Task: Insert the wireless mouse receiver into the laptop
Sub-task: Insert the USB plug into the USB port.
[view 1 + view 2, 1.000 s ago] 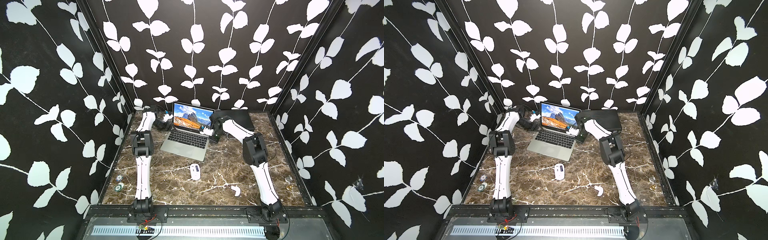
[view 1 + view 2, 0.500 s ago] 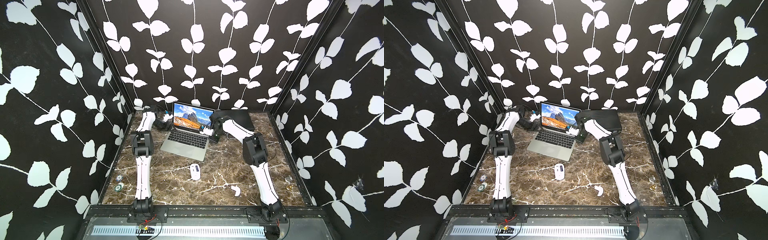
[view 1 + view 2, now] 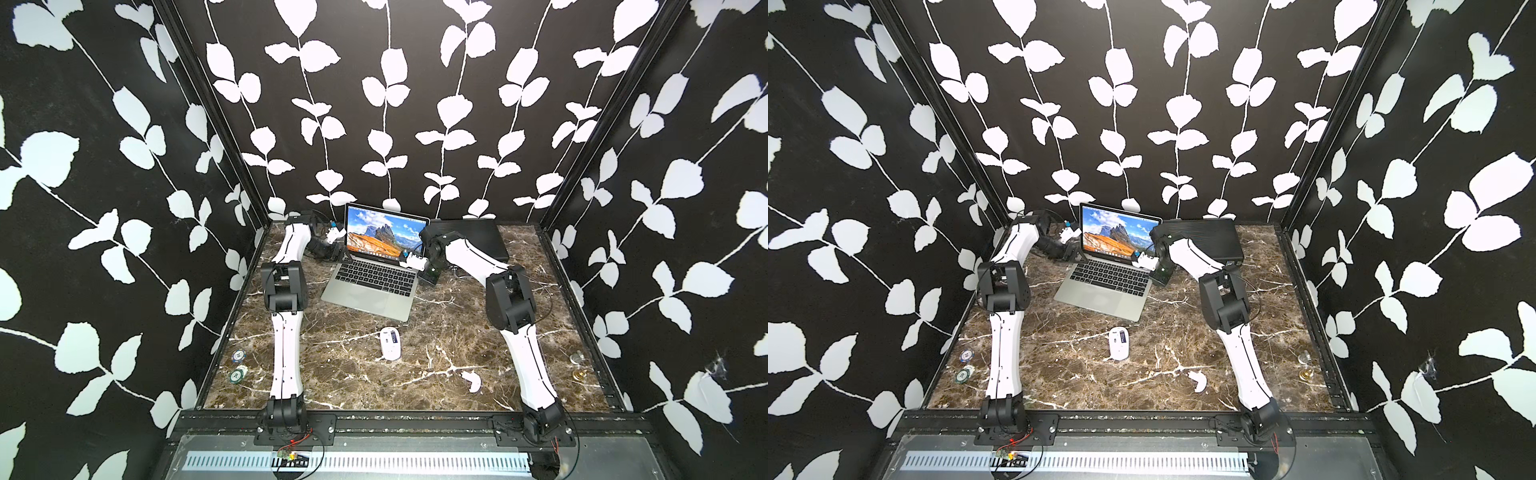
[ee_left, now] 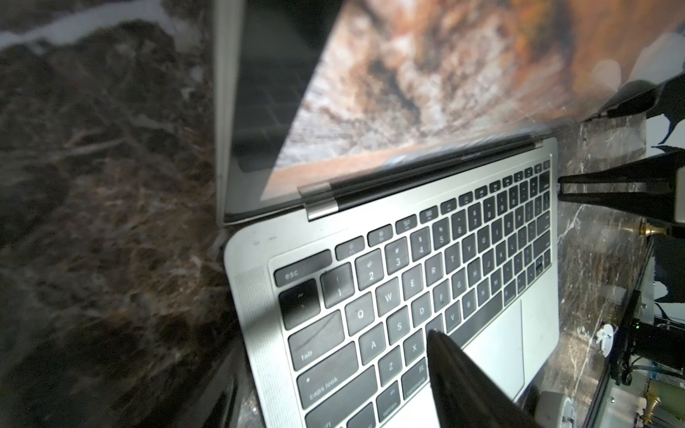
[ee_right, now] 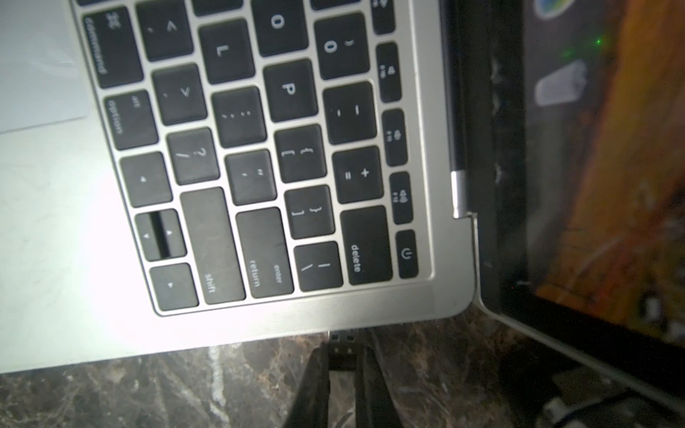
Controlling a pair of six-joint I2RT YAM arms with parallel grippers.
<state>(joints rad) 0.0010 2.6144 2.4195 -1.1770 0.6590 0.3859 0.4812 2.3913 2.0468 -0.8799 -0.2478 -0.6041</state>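
— Marble tabletop (image 3: pixel 353 386), two arms at work: what has the right gripper (image 5: pixel 343 357) got?
— Its fingers (image 5: pixel 309 392) are pinched on the small black receiver (image 5: pixel 341 344), seen in the right wrist view. The receiver's metal end meets the side edge of the laptop (image 5: pixel 55 222) straight ahead of the fingertips, beside the delete key (image 5: pixel 365 244); how far in it sits cannot be told.
— And the left gripper (image 3: pixel 336 252)?
— Jaws spread wide at the laptop's opposite side, near the hinge corner. In the left wrist view one finger (image 4: pixel 463 374) hangs over the keyboard (image 4: pixel 426 281); whether the other touches the laptop cannot be told.
— Where is the wireless mouse (image 3: pixel 390 343)?
— Well apart from both grippers, lying on the tabletop back toward the arm bases. A loose white cover piece (image 3: pixel 473 380) lies nearer the bases again, on the right arm's side.
— Anything beyond the right gripper?
— A flat black case (image 3: pixel 478 237), past it toward the back wall, beside the open screen (image 3: pixel 382 232) with its orange-and-blue mountain picture.
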